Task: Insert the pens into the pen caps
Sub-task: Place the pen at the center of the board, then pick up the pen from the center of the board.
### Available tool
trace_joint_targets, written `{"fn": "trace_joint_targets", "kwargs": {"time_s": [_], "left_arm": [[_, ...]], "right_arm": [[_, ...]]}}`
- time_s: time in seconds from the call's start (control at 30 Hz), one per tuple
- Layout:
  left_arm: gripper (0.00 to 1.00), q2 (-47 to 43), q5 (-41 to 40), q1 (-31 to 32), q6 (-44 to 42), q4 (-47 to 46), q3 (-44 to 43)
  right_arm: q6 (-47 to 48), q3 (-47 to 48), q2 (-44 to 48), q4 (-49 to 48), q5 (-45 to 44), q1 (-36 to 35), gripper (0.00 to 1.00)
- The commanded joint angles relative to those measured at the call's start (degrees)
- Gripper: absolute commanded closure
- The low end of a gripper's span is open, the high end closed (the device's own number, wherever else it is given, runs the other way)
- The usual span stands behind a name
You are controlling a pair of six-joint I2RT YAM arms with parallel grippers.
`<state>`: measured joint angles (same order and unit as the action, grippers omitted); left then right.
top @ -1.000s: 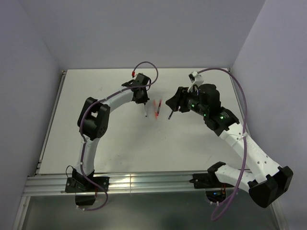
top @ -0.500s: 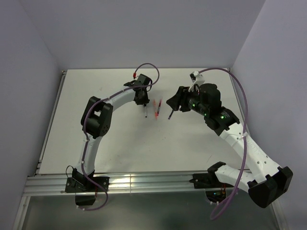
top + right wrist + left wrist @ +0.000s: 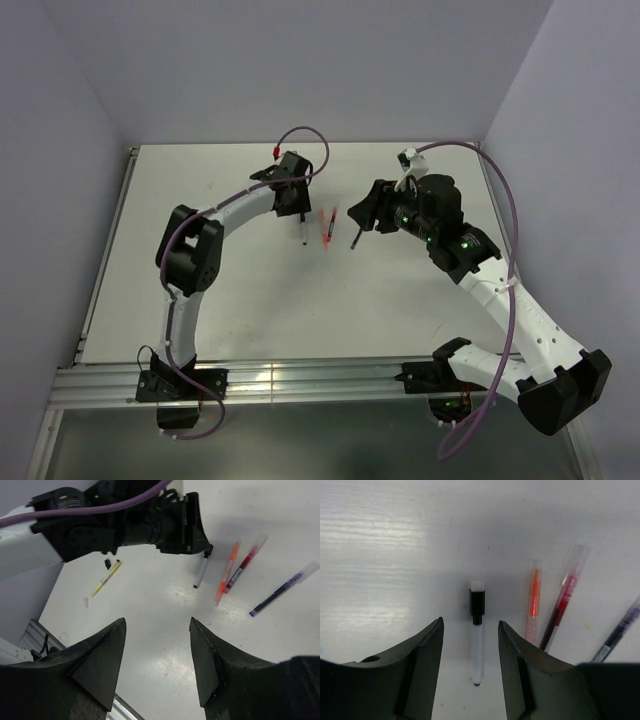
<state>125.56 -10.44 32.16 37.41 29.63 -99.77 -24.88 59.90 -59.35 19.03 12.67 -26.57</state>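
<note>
Pen (image 3: 477, 647) dead centre between spread left claw (image 3: 470, 624) fingers, long axis twelve-to-six; right claw (image 3: 157, 622) spread too, farther off.

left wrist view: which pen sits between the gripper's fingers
The white-black pen, framed by the open left gripper; the orange pen, red pen and purple pen lie off to one side.

The matte white rectangular tabletop (image 3: 250, 300) has a faintly streaked, glossy sheen in the left wrist view. Plain pale lavender-grey walls (image 3: 300, 60) enclose it at the back and on both sides. A ribbed silver aluminium rail (image 3: 320, 378) runs along its near edge, and a thin metal strip (image 3: 104, 250) borders its left side.
</note>
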Motion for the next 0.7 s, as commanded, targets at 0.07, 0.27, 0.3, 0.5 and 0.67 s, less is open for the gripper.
{"fn": "trace_joint_targets", "kwargs": {"time_s": [0.07, 0.27, 0.3, 0.5, 0.67], "left_arm": [[0.49, -14.19, -5.11, 0.09, -0.15, -3.18, 6.93], [0.54, -24.47, -17.58, -0.6, 8.35, 3.58, 17.82], [0.54, -27.79, -18.47, -1.04, 9.6, 4.99, 19.85], [0.54, -42.03, -19.27, -7.02, 18.83, 7.55, 35.68], [0.54, -47.94, -19.88, -13.08, 24.54, 10.27, 43.85]], "right_arm": [[-0.25, 0.39, 1.96, -0.04, -1.94, 0.55, 0.38], [-0.08, 0.31, 1.78, 0.4, -1.15, 0.47, 0.38], [-0.08, 0.22, 1.87, 0.31, -1.07, 0.64, 0.38], [-0.34, 0.04, 1.79, -0.13, 0.25, 0.55, 0.38], [-0.43, -0.13, 1.7, -0.22, 1.04, 0.55, 0.38]]}}
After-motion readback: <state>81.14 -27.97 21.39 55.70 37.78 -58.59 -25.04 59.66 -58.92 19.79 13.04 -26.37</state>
